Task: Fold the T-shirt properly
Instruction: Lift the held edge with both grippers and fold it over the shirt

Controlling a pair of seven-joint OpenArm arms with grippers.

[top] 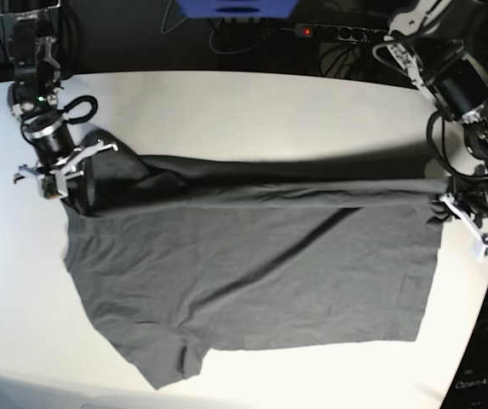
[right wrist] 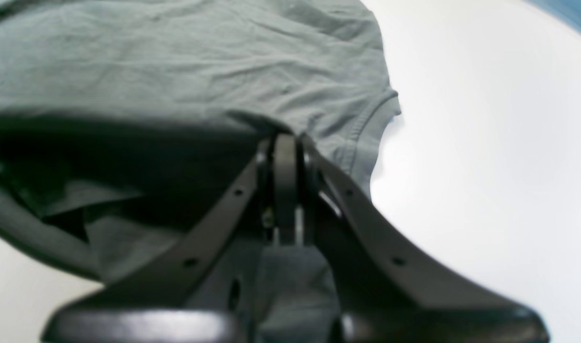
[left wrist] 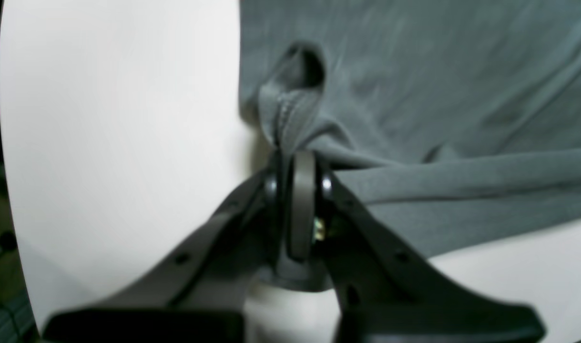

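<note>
T-shirt [top: 252, 273]: charcoal-grey, spread flat on the white bench [top: 252, 102], its far edge lifted and stretched taut between both hands. Left hand [left wrist: 297, 159] was clamped shut on a bunched hem corner; right hand [right wrist: 285, 140] was pinched closed on cloth beside the sleeve. Likely soft, light, limp, sagging between grips; best held at edge corners and seams.

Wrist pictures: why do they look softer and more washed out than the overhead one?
Left wrist view: T-shirt smeared, table glaring white. Right wrist view: cloth soft, deep shadow under the lifted fold, table blown out, edges bowed. Base view: sharp, evenly lit, faint shadow behind the raised edge.
</note>
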